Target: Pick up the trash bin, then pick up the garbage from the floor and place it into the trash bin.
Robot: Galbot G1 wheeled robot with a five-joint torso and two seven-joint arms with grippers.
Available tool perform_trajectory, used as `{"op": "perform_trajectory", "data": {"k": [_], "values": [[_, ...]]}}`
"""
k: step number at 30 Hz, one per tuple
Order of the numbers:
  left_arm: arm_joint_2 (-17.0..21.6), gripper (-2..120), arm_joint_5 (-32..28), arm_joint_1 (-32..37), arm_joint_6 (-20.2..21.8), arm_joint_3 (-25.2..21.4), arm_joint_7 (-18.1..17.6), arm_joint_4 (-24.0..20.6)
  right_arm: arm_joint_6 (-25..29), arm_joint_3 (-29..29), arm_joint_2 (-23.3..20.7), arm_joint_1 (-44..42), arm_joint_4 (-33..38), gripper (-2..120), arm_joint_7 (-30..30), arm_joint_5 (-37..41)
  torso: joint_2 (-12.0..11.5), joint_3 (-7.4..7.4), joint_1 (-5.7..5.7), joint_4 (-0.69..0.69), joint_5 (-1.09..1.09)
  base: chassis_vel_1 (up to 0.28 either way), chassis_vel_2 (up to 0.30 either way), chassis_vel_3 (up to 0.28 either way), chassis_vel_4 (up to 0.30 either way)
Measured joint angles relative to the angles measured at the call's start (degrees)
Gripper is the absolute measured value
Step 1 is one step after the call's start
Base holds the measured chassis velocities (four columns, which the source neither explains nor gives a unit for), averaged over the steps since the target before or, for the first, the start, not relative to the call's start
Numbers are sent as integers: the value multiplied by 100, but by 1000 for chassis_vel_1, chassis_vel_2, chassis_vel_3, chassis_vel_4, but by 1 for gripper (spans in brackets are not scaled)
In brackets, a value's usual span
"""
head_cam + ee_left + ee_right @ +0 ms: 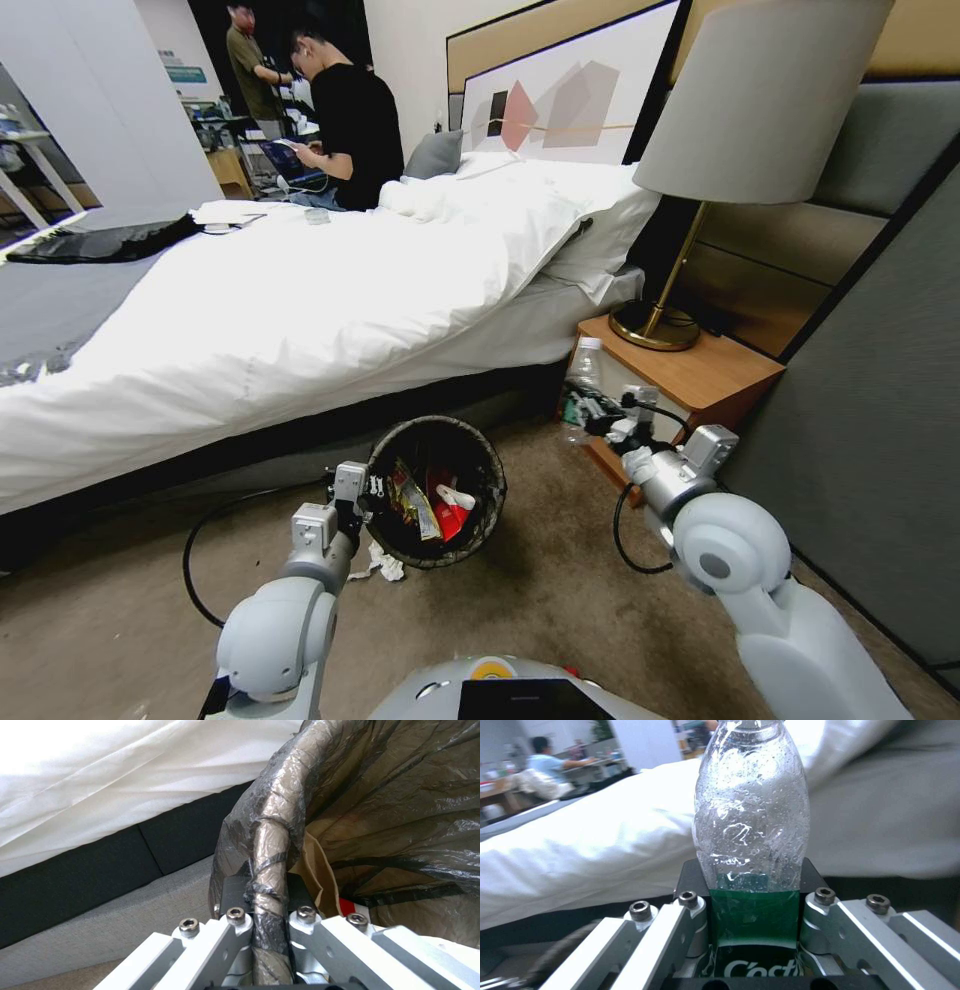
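Note:
The trash bin [436, 490] with its dark bag liner hangs just off the carpet beside the bed. My left gripper [368, 492] is shut on the bin's rim [270, 870], one finger inside and one outside. Inside the bin lie red-and-white packets [452, 508], a yellow wrapper [412, 500] and a brown paper bag [315, 870]. My right gripper [598, 412] is shut on a clear plastic bottle [752, 825] with a green label, held upright near the nightstand. A crumpled white tissue [380, 565] lies on the floor under the left wrist.
The bed [300, 300] with white bedding runs along the far side. A wooden nightstand [700, 375] with a lamp [750, 110] stands at the right, against a grey wall panel. A black cable [200, 560] loops over the carpet on the left.

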Motion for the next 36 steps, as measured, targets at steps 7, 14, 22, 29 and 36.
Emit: {"op": "perform_trajectory", "data": {"k": [7, 14, 22, 29, 36], "values": [[-5, 1, -1, -18, 24, 29, -15, 4, -62, -850, -92, 487, 79, 24, -315, 8, 0, 0, 0, 0, 0, 0, 0, 0, 0], [-13, 1, 1, -30, 29, 50, -19, 25, -144, -1746, -53, 902, 21, 24, -316, -38, 0, 0, 0, 1, -1, 0, 0, 0, 0], [-37, 1, 11, -49, 31, 66, -21, 31, -261, -2674, 63, 1068, -222, 24, -5, -191, 0, 0, 0, 0, 0, 0, 0, 0, 0], [-45, 1, 12, -63, 31, 62, -21, 37, -296, -2978, 80, 988, -376, 24, 102, -398, 0, 0, 0, 0, 0, 0, 0, 0, 0], [-42, 1, 13, -76, 31, 54, -21, 41, -325, -3137, 145, 959, -517, 24, 154, -596, 0, 0, 0, 0, 0, 0, 0, 0, 0]]}}
